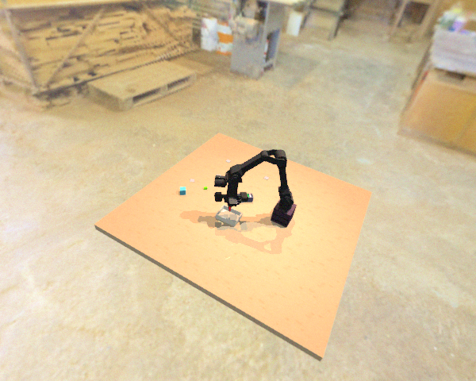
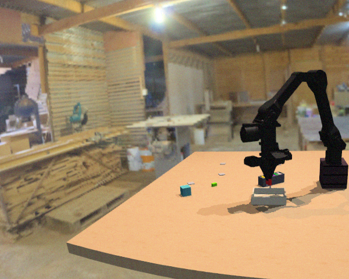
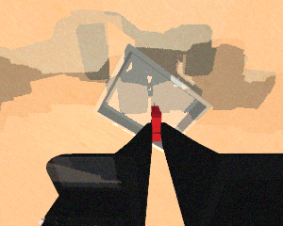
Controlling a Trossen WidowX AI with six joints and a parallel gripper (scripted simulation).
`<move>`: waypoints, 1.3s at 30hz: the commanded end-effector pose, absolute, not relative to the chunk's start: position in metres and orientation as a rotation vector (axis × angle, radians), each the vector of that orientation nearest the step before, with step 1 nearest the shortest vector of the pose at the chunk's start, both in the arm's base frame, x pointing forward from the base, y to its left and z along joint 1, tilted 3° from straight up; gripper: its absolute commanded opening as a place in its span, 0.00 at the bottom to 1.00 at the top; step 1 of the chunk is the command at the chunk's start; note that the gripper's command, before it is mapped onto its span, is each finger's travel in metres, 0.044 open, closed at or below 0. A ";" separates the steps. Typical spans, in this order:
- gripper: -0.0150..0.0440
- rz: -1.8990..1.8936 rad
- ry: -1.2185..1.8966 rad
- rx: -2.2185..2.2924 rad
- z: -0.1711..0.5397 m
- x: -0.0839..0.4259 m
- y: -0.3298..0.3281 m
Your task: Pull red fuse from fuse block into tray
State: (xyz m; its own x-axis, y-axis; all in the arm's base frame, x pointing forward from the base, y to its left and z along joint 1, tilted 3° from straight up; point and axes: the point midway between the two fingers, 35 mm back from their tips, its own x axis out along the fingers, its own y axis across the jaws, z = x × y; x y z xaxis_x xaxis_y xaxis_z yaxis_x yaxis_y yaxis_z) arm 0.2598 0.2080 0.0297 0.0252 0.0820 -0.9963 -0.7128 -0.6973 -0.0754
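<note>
My gripper [image 1: 230,205] [image 2: 268,179] [image 3: 156,126] is shut on the red fuse [image 1: 229,209] [image 2: 269,182] [image 3: 156,116]. The fuse hangs upright below the fingertips, clear of the fuse block. The grey, open tray [image 1: 226,221] [image 2: 267,200] [image 3: 118,119] lies beneath it. In the wrist view the fuse appears over the tray's lower part, near its lower corner; its exact height above the floor of the tray is hard to tell. The dark fuse block [image 1: 250,199] [image 2: 277,180] stands behind the tray, partly hidden by the gripper, with other coloured fuses in it.
A teal cube [image 1: 182,190] [image 2: 185,190] and a small green block [image 1: 205,188] [image 2: 214,184] lie on the far side of the tray from the arm's base. Flat pale pieces [image 1: 192,180] [image 2: 221,174] lie about the table. The block stands close to the tray.
</note>
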 end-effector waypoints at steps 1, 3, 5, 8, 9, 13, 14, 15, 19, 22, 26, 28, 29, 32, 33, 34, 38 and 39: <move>0.25 1.735 0.657 -1.715 0.022 0.258 0.207; 0.25 1.735 0.657 -1.715 0.019 0.258 0.207; 0.25 1.735 0.657 -1.715 0.016 0.258 0.207; 0.25 1.735 0.657 -1.715 0.011 0.258 0.208; 0.25 1.735 0.657 -1.715 0.009 0.258 0.208; 0.25 1.735 0.657 -1.715 0.005 0.258 0.208; 0.25 1.735 0.657 -1.715 0.005 0.258 0.208; 0.30 1.737 0.647 -1.717 0.008 0.259 0.209; 0.48 1.737 0.647 -1.717 0.008 0.259 0.209; 0.61 1.737 0.647 -1.717 0.008 0.259 0.209; 0.79 1.737 0.647 -1.717 0.008 0.259 0.209; 0.81 1.736 0.650 -1.717 0.020 0.259 0.208; 0.81 1.735 0.654 -1.716 0.034 0.258 0.206; 0.81 1.735 0.657 -1.715 0.045 0.257 0.205; 0.81 1.735 0.657 -1.715 0.045 0.257 0.205; 0.81 1.735 0.657 -1.715 0.045 0.257 0.205; 0.81 1.735 0.657 -1.715 0.045 0.257 0.205; 0.81 1.735 0.657 -1.715 0.045 0.257 0.205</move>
State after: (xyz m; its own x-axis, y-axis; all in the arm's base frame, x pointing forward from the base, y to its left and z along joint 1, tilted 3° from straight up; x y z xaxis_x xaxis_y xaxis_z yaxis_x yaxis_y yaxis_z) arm 0.2572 0.2051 0.0445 0.0199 0.0777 -0.9968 -0.7169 -0.6938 -0.0684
